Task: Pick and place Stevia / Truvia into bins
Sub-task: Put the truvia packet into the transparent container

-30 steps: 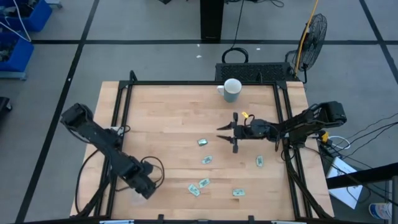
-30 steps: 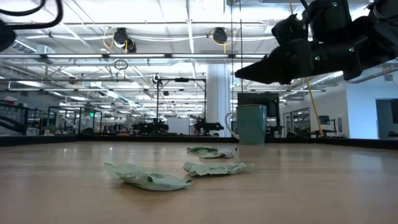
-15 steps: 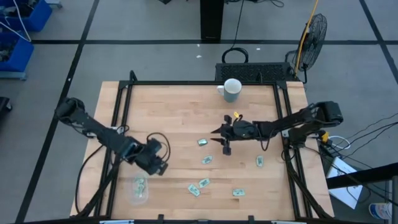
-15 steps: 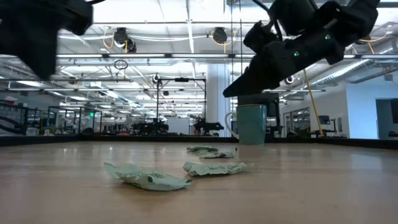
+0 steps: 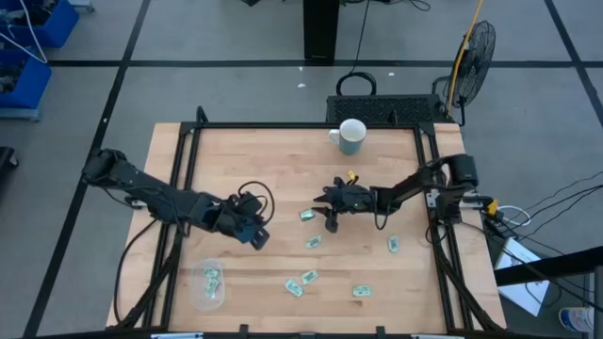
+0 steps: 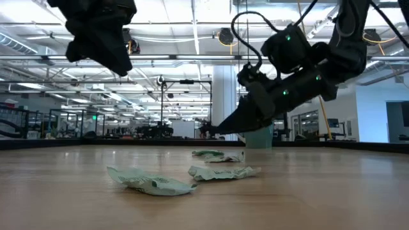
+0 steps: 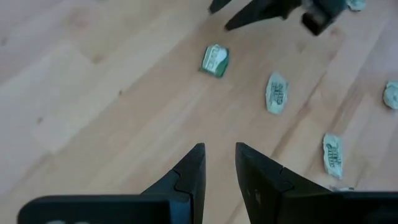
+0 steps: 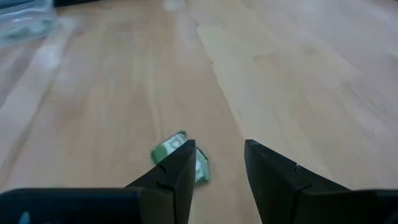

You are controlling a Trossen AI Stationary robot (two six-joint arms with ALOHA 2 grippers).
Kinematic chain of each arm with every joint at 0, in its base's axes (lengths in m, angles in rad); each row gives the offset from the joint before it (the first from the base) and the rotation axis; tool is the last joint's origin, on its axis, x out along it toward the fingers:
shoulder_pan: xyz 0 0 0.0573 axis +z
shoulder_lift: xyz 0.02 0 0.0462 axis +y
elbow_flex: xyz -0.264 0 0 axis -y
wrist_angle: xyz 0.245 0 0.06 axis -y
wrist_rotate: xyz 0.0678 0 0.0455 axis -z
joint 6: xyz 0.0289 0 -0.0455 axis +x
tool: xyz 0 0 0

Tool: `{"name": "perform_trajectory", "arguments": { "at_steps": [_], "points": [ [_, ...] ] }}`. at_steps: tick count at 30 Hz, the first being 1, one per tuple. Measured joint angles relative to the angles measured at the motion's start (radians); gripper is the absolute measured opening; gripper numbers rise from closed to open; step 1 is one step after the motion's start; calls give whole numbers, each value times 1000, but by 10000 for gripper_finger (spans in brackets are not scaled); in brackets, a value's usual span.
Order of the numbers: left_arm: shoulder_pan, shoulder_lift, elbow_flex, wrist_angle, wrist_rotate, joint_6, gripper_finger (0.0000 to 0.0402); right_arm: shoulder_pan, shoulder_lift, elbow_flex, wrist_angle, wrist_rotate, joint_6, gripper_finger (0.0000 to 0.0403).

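Observation:
Several pale green Stevia packets lie flat on the wooden table, among them one at mid-table, one nearer and one toward the right. The clear bin stands near the near-left corner with packets inside. My right gripper is open and slants down just right of the mid-table packet, which shows beside one fingertip in the right wrist view. My left gripper hovers over bare wood left of the packets, fingers a little apart with nothing between them.
A teal mug stands at the far edge of the table. More packets lie along the near edge. A black frame borders the table. Bare wood lies between the bin and the packets.
My left gripper has swung from over the near-left corner toward the table's middle, uncovering the bin. My right gripper has moved toward the table's left, tipped down and come lower, close to the mid-table packet. The packets have stayed where they were.

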Motion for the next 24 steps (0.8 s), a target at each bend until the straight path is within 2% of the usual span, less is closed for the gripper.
{"name": "perform_trajectory", "arguments": {
  "at_steps": [9, 15, 19, 24],
  "points": [
    [67, 0, 0, 41, 0, 106, 92, 2, 128, 84, -41, -4, -23, 130],
    [96, 0, 0, 41, 0, 142, 92, 2, 140, 99, -87, 0, -61, 122],
    [98, 0, 0, 40, -1, 145, 92, 2, 140, 99, -85, -4, -85, 90],
    [98, 0, 0, 42, -5, 134, 92, 10, 142, 95, -28, -8, -128, 27]
  ]
}}
